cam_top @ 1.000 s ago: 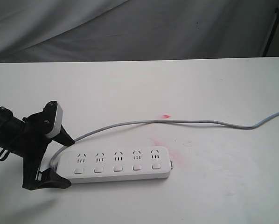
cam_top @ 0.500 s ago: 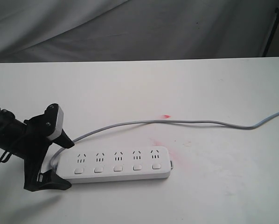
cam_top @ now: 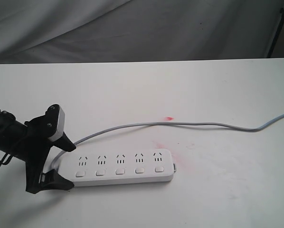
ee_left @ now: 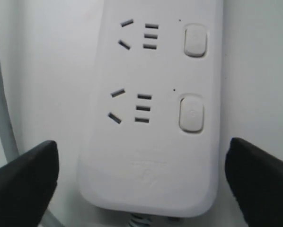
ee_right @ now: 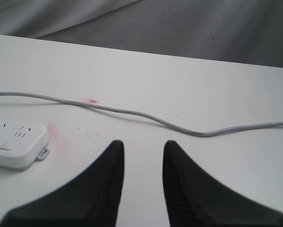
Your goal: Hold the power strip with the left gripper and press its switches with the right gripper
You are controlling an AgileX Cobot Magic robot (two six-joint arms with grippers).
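At the left side of the table [cam_top: 132, 90], the left gripper [cam_top: 71, 166] is straddling the cord end of the power strip [cam_top: 118, 166]. Its fingers are standing wide apart. One finger is lying on the near side of the strip, low against the tabletop, and the other is pointing down at the far side.

In the left wrist view, the strip's rounded end [ee_left: 151, 142] is sitting between the two black fingers [ee_left: 25, 182]. Bare table is showing on both sides, so neither finger is touching the plastic and nothing is being gripped. The switch [ee_left: 191, 113] of the endmost socket set is lying nearer one finger, and the grey cord [ee_left: 2, 118] is running just outside the other.

The strip is lying flat, lengthwise across the table. Its five switches [cam_top: 120, 171] are lining its near edge, with the socket slots behind them. A pink smear [cam_top: 177, 152] is staining the table at the strip's other end.

The right gripper [ee_right: 144, 146] is showing only in its own wrist view. It is hovering over bare table with its fingers [ee_right: 101, 189] parted by a narrow gap and holding nothing. The strip's free end [ee_right: 18, 142] is lying well apart from it, off to one side.

Farther back, the cord [cam_top: 199, 124] is curving from the left gripper across the table and off its right edge, passing a small red mark [cam_top: 169, 118]. Beyond the table, a grey cloth [cam_top: 132, 28] is hanging as a backdrop.
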